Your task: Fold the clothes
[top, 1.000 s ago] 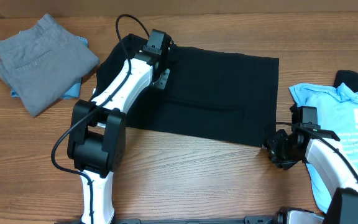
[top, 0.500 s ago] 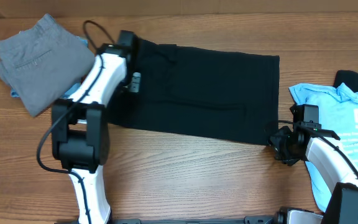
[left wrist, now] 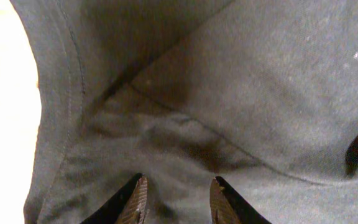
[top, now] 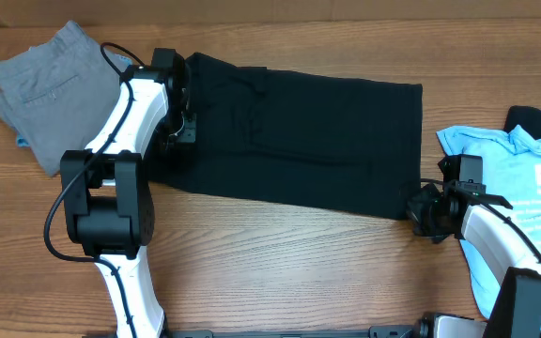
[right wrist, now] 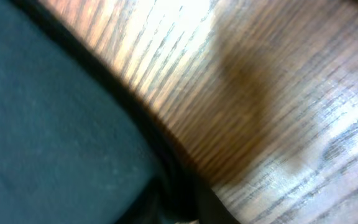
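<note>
The clothes' black T-shirt (top: 327, 141) lies as a long flat band across the table. My left gripper (top: 178, 131) is over its left end. In the left wrist view the left gripper (left wrist: 178, 200) has its fingers (left wrist: 138, 200) apart, with creased black fabric (left wrist: 229, 93) beneath and nothing pinched. My right gripper (top: 419, 211) is at the shirt's lower right corner. The right wrist view is blurred. There the right gripper (right wrist: 179, 210) has its dark fingers drawn together on the shirt's hem (right wrist: 135, 118).
Folded grey trousers (top: 64, 94) lie at the back left over a light-blue piece (top: 111, 136). A light-blue printed tee (top: 524, 188) lies at the right under my right arm, with more black fabric (top: 538, 122) behind it. Bare wooden table (top: 299, 272) runs along the front.
My left arm swung left from the shirt's upper middle to its left end, and the fabric there lies flatter. My right gripper edged onto the lower right corner and closed.
</note>
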`<action>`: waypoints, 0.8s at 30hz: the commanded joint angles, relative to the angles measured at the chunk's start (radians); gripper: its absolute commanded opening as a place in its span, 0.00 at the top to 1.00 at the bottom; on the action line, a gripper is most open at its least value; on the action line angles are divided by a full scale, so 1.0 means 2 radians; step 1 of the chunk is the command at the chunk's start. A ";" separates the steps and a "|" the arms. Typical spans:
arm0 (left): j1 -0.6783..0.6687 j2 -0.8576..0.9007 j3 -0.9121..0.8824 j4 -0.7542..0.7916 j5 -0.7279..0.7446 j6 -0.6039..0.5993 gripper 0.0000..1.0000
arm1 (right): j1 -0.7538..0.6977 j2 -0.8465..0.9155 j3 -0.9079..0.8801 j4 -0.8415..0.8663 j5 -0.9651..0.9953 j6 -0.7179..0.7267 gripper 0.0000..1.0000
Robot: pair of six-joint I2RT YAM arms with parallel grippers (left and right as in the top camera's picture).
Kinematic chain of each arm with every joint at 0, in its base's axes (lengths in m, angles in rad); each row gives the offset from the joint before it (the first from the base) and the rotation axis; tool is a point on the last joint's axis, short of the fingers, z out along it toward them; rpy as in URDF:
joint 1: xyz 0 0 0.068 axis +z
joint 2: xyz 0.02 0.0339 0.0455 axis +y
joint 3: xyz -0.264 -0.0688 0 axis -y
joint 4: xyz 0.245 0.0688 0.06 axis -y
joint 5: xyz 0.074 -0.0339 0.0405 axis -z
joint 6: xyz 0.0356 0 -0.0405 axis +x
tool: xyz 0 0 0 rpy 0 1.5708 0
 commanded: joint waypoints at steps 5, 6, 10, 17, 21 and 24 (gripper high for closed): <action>0.012 0.003 0.022 -0.040 0.013 0.004 0.72 | -0.022 0.010 0.006 -0.055 0.047 -0.002 0.92; 0.013 0.003 0.024 -0.056 0.014 0.004 0.71 | -0.024 0.010 0.012 -0.064 0.044 -0.014 0.92; 0.014 0.003 0.024 -0.085 0.013 0.005 0.71 | -0.024 0.010 0.025 -0.085 0.044 -0.027 0.87; 0.015 -0.028 0.024 -0.113 0.017 0.006 0.77 | -0.024 0.003 0.043 -0.095 -0.003 -0.081 0.66; 0.026 -0.089 0.023 -0.134 0.012 0.003 0.54 | -0.024 -0.029 0.058 -0.102 -0.039 -0.094 0.50; 0.043 -0.112 0.022 -0.153 0.006 -0.011 0.29 | -0.024 -0.056 0.059 -0.108 -0.052 -0.094 0.39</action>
